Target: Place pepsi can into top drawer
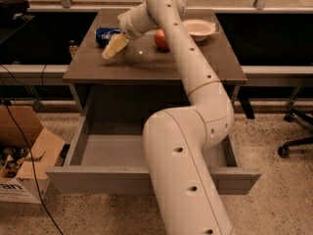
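The pepsi can lay by the gripper (open or closed, I could not tell) and looked light, slick and dentable, probably best pinched mid-body.

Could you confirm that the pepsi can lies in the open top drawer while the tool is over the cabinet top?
No: the camera view shows the pepsi can lying on the cabinet top, just behind the tool above it; the top drawer is open.
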Robot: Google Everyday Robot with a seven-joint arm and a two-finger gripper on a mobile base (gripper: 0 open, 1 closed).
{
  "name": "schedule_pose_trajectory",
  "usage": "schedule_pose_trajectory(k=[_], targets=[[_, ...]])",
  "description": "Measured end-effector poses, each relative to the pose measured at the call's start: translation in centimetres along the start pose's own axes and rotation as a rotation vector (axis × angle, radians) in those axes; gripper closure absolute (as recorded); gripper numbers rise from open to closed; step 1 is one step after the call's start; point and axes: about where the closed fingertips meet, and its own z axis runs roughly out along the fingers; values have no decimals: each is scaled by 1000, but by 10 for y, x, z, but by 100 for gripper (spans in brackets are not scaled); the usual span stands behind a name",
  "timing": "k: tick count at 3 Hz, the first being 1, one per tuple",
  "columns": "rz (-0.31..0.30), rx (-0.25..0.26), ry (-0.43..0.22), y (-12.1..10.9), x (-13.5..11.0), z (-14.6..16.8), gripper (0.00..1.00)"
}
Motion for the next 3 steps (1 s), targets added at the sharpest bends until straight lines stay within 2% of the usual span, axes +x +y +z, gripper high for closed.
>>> schedule_pose_trajectory(k=[1, 3], targets=[[18, -18, 17, 4, 7, 6, 19], [12, -5, 34, 0, 6, 0, 65]])
